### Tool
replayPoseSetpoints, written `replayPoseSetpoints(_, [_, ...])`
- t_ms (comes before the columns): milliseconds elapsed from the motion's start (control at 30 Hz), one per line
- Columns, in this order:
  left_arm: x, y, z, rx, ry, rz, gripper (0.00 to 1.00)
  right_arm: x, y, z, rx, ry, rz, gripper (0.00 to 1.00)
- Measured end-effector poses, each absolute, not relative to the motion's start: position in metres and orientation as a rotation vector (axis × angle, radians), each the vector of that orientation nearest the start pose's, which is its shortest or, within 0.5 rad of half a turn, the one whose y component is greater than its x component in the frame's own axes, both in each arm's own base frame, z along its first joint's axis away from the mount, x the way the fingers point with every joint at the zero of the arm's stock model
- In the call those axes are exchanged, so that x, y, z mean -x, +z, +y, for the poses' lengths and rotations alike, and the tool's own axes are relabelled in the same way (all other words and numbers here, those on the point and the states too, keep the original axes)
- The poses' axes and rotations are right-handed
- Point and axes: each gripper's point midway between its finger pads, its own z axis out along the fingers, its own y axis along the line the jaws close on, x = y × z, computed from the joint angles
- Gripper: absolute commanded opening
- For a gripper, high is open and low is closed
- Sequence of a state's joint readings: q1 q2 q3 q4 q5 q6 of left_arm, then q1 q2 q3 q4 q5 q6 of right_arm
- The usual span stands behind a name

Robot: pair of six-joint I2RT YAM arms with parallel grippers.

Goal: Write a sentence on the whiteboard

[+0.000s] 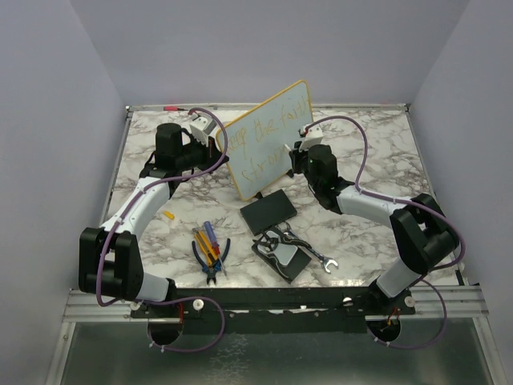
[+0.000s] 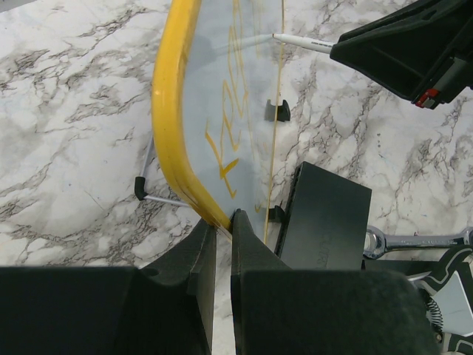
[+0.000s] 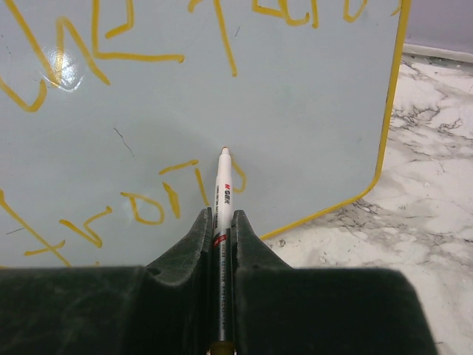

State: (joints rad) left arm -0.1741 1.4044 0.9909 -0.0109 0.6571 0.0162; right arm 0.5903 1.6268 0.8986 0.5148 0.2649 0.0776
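- Yellow-framed whiteboard propped upright, edge pinched by left gripper.
- White marker clamped in right gripper, tip against board below orange sentence.

Pale lilac walls close in on three sides, plain and bare. The table shows white marble with grey veins, and a thin metal strip runs along its far edge. At the near edge there's a ribbed aluminium rail, with a dull grey surface below it. Light's soft and even, shadows faint.
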Motion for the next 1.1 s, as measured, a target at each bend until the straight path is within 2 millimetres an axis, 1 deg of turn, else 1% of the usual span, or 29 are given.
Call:
replayPoseSetpoints(233, [-0.377,0.205,-0.175,-0.607,-0.755,1.882,0.00,-0.429,0.164,0.235,0.255,0.241,1.769,0.01])
replayPoseSetpoints(433, [-0.377,0.205,-0.175,-0.607,-0.755,1.882,0.00,-0.423,0.146,0.230,0.247,0.230,1.809,0.01])
replayPoseSetpoints(600, [-0.377,0.205,-0.175,-0.607,-0.755,1.882,0.00,-0.420,0.135,0.227,0.240,0.225,1.833,0.01])
replayPoseSetpoints(1100, [-0.377,0.204,-0.175,-0.606,-0.756,1.884,0.00,-0.420,0.115,0.224,0.244,0.195,1.878,0.01])
